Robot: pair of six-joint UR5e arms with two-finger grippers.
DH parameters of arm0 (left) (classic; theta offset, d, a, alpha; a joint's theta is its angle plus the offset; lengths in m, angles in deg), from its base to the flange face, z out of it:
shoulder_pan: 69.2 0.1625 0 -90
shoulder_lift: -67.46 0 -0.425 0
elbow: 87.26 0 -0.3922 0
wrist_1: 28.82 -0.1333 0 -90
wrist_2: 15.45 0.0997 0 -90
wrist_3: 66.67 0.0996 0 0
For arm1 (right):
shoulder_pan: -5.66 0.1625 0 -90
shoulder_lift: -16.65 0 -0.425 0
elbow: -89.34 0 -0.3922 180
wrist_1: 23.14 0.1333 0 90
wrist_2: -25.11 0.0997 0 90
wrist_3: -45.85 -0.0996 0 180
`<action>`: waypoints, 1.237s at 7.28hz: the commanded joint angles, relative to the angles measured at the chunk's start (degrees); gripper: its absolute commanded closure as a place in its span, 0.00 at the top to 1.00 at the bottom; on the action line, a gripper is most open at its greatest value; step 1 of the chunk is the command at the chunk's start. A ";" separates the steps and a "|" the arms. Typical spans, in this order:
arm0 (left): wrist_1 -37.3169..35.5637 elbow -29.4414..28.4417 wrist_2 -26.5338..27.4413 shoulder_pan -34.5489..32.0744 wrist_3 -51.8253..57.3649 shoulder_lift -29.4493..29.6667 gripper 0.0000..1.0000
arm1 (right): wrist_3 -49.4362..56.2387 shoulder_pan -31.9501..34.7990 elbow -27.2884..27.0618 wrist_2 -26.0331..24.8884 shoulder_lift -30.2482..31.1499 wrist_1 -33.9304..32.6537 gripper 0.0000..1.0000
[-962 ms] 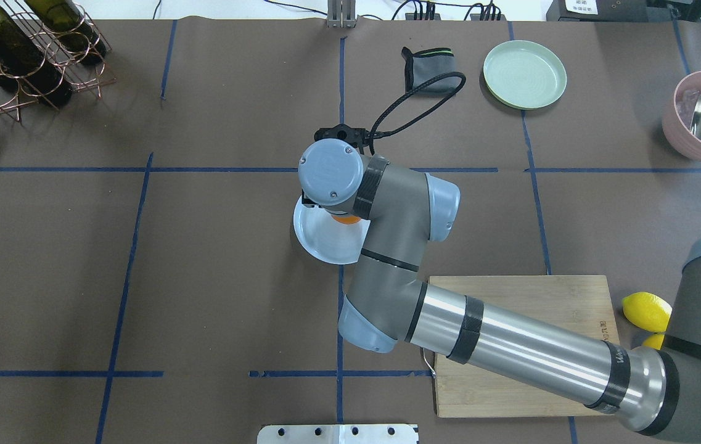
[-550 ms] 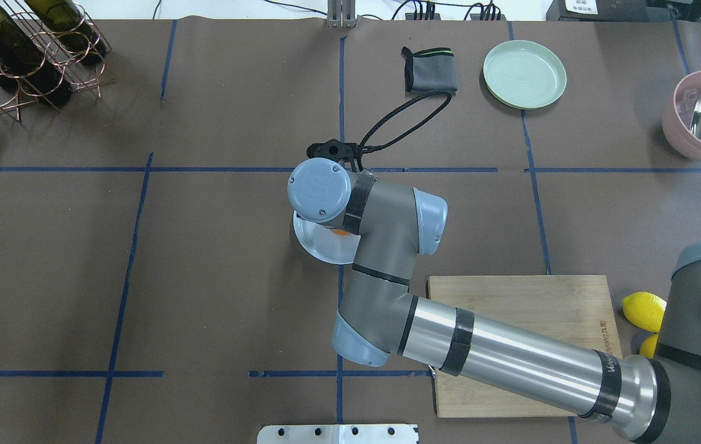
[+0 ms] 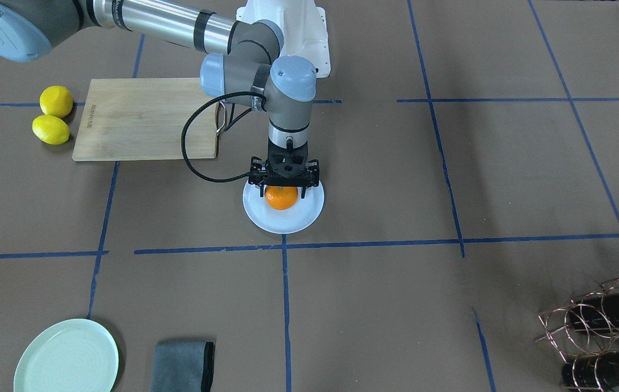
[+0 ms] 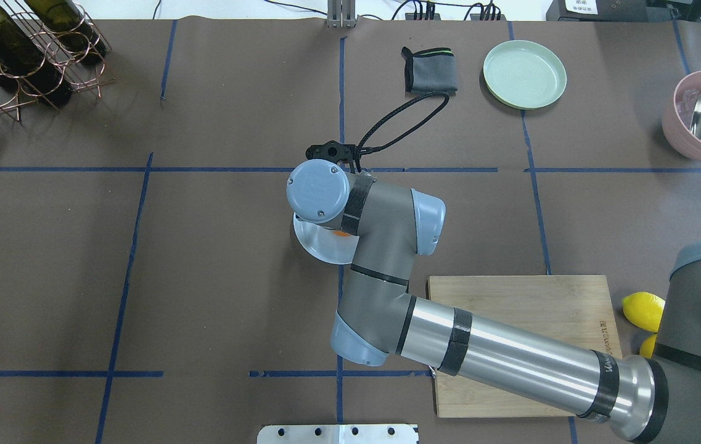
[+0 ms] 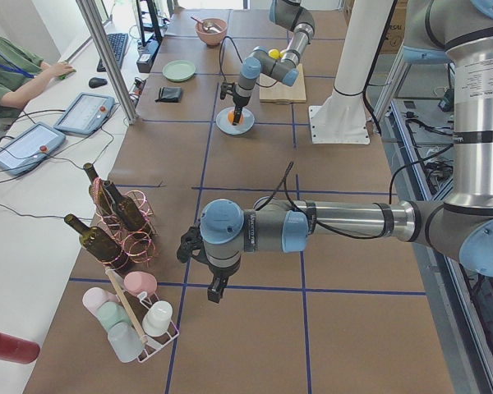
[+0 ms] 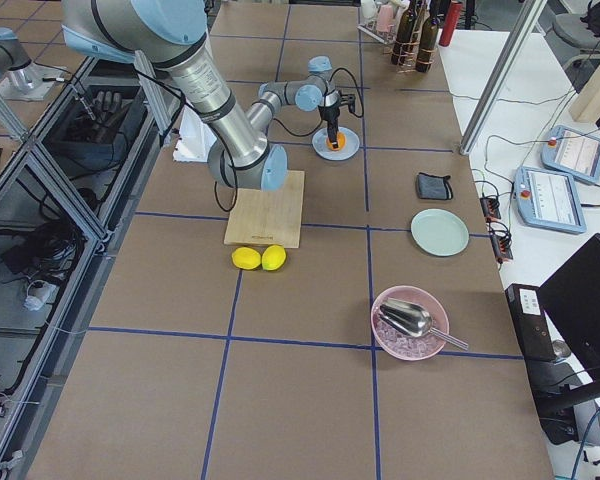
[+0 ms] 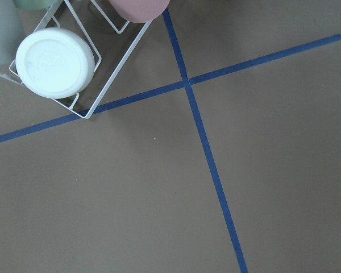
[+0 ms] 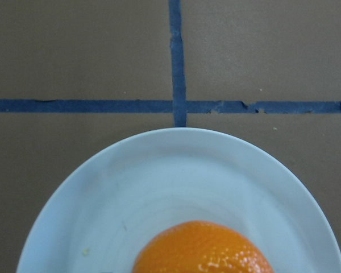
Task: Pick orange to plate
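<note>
Brown paper gridded with blue tape covers the table. Seen from across it, two yellow lemons [image 3: 50,129] lie far left beside a pale wooden cutting board [image 3: 146,120]. Its stamped mark is too small to read, as is the lettering on the silver forearm. Right of the board, the right gripper [image 3: 282,191] points straight down over the round white, faintly bluish plate [image 3: 287,222]. The small, round, bright-orange orange [image 3: 281,198] lies within the plate's rim, directly beneath the gripper and between its fingers. They flank the fruit closely, but stand free. Lifting straight up looks like all that is left. The left gripper [image 5: 216,287] hangs well apart, near a copper wire bottle rack [image 5: 127,217]; whether it is open or closed cannot be judged.
</note>
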 commanded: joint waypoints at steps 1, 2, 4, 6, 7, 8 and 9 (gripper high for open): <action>-0.02 -0.07 -0.08 0.00 0.00 -0.02 1.00 | 1.43 1.72 -3.40 1.91 0.12 -0.64 1.00; -0.02 -0.07 0.00 0.00 0.00 -0.02 1.00 | 3.87 4.95 -6.12 5.49 0.99 -2.13 1.00; -0.46 0.37 0.00 0.00 0.00 -0.11 1.00 | 19.02 15.74 -12.35 16.45 7.89 -3.46 1.00; -0.55 0.45 -0.43 0.00 -0.09 -0.37 1.00 | 41.48 30.05 -17.64 27.89 18.88 -3.46 1.00; -0.55 0.45 -0.44 0.00 -0.61 -0.37 1.00 | 55.00 37.34 -17.75 32.11 23.71 -3.46 1.00; -0.64 0.37 -0.52 0.00 -0.79 -0.37 1.00 | 65.84 43.51 -17.75 35.20 29.07 -3.46 1.00; -1.60 0.37 -0.52 0.00 -0.96 -0.37 1.00 | 74.73 50.79 -17.75 37.76 33.91 -4.42 1.00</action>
